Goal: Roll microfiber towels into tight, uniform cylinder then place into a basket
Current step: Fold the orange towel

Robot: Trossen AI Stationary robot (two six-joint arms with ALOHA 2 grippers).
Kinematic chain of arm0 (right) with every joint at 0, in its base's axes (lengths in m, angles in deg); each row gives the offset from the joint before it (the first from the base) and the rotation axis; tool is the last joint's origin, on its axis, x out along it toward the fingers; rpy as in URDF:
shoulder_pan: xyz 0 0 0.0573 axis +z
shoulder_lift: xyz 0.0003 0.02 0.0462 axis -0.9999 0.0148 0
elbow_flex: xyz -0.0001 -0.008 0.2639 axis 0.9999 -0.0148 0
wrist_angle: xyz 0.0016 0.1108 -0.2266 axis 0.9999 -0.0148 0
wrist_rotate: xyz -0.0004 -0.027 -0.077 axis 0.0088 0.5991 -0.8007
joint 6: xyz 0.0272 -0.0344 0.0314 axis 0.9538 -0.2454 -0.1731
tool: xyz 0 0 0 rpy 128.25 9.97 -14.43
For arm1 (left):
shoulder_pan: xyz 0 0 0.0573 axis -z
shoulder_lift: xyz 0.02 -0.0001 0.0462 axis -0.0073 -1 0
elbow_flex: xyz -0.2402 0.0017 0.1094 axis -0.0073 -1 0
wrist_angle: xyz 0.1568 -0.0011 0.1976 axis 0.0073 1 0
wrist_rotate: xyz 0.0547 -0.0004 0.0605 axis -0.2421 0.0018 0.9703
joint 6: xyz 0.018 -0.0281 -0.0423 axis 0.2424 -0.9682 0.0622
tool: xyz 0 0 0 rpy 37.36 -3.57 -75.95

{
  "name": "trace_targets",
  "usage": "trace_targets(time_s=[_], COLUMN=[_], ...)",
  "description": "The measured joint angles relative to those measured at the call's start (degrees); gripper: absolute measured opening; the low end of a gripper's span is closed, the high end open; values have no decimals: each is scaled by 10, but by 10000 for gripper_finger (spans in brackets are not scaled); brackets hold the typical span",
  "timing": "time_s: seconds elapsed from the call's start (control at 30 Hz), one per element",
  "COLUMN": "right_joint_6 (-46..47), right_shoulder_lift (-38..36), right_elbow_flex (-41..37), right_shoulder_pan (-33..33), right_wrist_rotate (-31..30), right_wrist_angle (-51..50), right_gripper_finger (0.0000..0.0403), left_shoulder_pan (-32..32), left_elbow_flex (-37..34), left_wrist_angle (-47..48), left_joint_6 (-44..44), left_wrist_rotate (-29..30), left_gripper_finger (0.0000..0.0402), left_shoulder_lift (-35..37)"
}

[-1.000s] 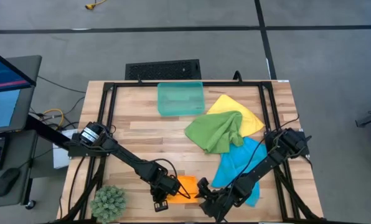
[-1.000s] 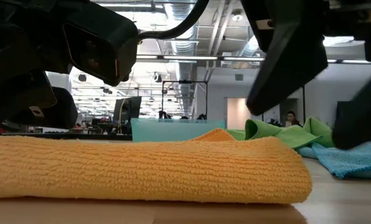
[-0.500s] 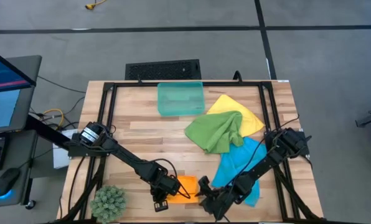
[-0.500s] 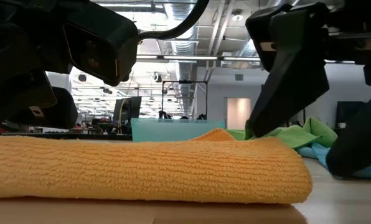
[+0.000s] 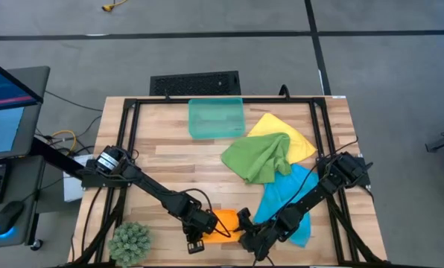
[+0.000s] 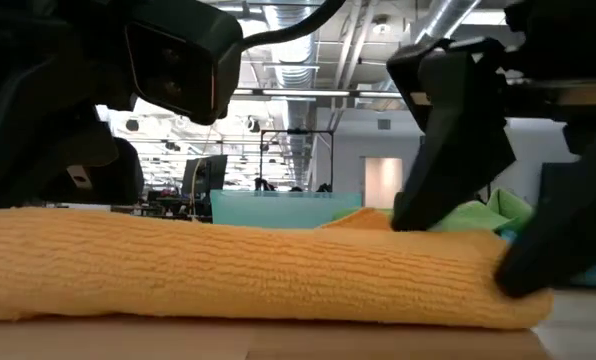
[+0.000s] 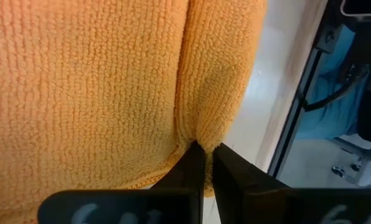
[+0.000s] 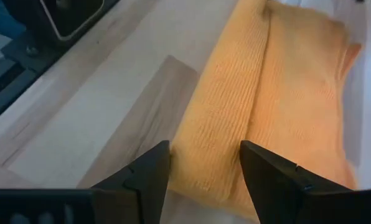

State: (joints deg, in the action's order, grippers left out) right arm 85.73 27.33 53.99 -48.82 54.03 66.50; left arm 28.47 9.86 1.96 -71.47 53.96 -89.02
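High view: both arms bend low over orange towel (image 5: 223, 221).

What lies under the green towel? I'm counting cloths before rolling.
The green towel overlaps the yellow towel and blue towel; anything else beneath is covered.

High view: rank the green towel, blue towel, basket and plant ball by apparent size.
1. Green towel
2. Blue towel, partly hidden by the right arm, so close to the green
3. Basket
4. Plant ball
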Motion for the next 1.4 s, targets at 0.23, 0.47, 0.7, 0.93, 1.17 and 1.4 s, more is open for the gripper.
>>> trace_targets(time_s=[0.23, 0.47, 0.7, 0.93, 1.17, 1.4], right_joint_6=[12, -17, 0, 28, 50, 72], right_shoulder_lift=[0, -4, -5, 4, 42, 36], right_elbow_flex=[0, 16, 66, 64, 66, 67], right_shoulder_pan=[0, 1, 5, 10, -7, -7], right_wrist_rotate=[11, 10, 13, 39, 46, 41], right_wrist_angle=[-14, -10, -70, -93, -80, -97], right_gripper_finger=[219, 219, 219, 219, 219, 219], left_shoulder_pan=[0, 0, 0, 0, 0, 0], left_elbow_flex=[0, 0, 0, 0, 0, 0], left_wrist_angle=[0, 2, 5, 5, 6, 9], left_joint_6=[10, 10, 10, 10, 8, 4], left_wrist_rotate=[10, 10, 8, 6, 5, 4], left_gripper_finger=[6, 6, 6, 6, 6, 6], left_shoulder_lift=[0, 0, 0, 0, 0, 0])
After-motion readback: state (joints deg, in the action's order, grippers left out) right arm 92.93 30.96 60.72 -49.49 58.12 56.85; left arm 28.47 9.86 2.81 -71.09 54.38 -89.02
